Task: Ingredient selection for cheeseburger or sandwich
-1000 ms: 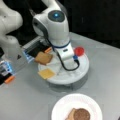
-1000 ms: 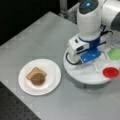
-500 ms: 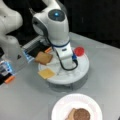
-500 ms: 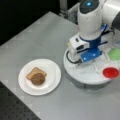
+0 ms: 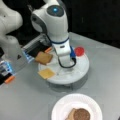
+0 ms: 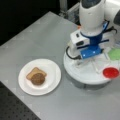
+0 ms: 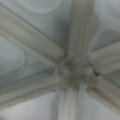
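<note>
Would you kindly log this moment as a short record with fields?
claw: low over the middle of the round divided tray; tips hidden in both front views
tray contents: toast square, cheese square, tomato disc, lettuce piece
paper plate: toast square with patty on top
wrist view: tray dividers meeting, close up

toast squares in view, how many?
2. One toast square sits on the white divided tray at a front view's left; another lies under the patty on the paper plate. The arm may hide others.
</note>
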### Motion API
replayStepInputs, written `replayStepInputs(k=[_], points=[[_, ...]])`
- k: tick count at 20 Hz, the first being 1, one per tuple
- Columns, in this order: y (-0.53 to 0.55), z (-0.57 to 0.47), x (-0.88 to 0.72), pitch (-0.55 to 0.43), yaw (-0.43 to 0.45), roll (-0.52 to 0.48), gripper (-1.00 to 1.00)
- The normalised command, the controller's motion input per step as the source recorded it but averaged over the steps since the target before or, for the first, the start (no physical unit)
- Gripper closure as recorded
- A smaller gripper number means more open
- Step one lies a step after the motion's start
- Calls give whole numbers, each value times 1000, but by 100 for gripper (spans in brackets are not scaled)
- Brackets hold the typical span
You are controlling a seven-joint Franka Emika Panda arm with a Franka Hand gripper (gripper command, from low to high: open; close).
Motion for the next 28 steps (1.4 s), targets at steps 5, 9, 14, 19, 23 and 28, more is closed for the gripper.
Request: replayStepInputs(k=[5,9,14,19,23,28], points=[[8,88,-176,-17,-16,-67,-100],[-42,29,-117,134,-101,67,-100],[-183,153,-20,233,-285,236,-100],[-132,285,33,127,-485,130,-100],[41,220,-3,71,-298,60,-100],[39,156,-18,43,-492,74,-100]])
